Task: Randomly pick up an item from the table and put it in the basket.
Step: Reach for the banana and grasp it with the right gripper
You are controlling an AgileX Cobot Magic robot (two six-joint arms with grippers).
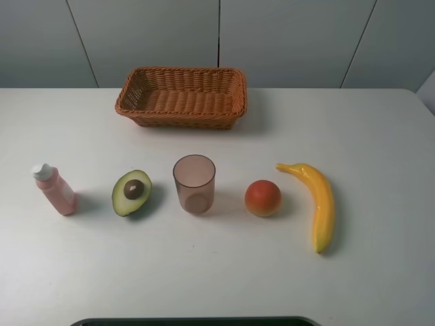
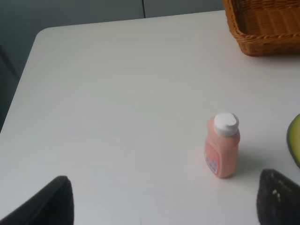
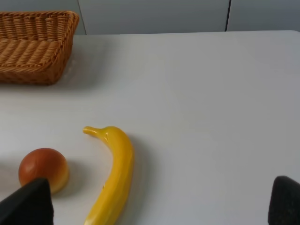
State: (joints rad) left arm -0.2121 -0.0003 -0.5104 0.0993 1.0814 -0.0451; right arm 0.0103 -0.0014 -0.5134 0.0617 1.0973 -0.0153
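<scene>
1. Yellow and glossy, the long curved banana (image 1: 319, 204) lies flat on the large plain white tabletop (image 1: 380, 122). It is at the right end of a row of things, with its stem toward the far side. The right wrist view cuts off its other end.
2. Just to its left, not touching it, we see a round orange-red fruit (image 1: 263, 197). In the right wrist view a dark finger hides part of it.
3. Further left stand a translucent brownish plastic cup (image 1: 194, 184), a halved avocado (image 1: 132, 193) with its pit facing up, and a small pink bottle with a white cap (image 1: 54, 190).
4. The rectangular brown woven wicker basket (image 1: 178, 117) sits behind the row, well apart from the banana. Each wrist view shows only one corner of it.
5. Of the left gripper (image 2: 164, 201) we see only two dark fingertips at the frame's edge, spread wide and empty. The pink bottle stands on the table ahead of them, and a sliver of avocado is cut off at the side.
6. The right gripper (image 3: 157, 201) likewise shows two dark tips spread wide, gripping nothing. The banana lies ahead of them, untouched.
7. A dark strip (image 1: 194, 320) runs along the near edge of the high view, and we cannot tell what it is.
</scene>
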